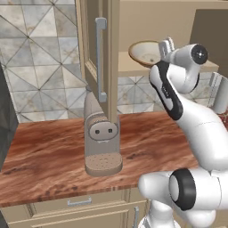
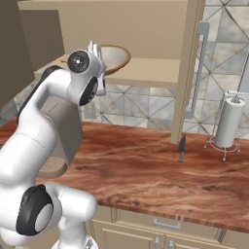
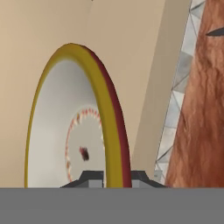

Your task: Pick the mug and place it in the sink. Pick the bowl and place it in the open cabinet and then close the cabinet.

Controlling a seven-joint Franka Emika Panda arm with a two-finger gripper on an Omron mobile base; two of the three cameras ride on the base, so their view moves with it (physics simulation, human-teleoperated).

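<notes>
Open cabinet door [image 1: 100, 62] juts over the counter [image 1: 49, 156] — coffee machine [image 1: 101, 138] directly beneath it. Bowl [image 1: 146, 52] fills the shelf's [image 2: 146, 72] left end — bare to its right.

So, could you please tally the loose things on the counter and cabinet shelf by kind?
Bowl, on the cabinet shelf, rim between the gripper fingers: 1
Coffee machine: 1
Knife: 1
Paper towel roll on its stand: 1
Total: 4
</notes>
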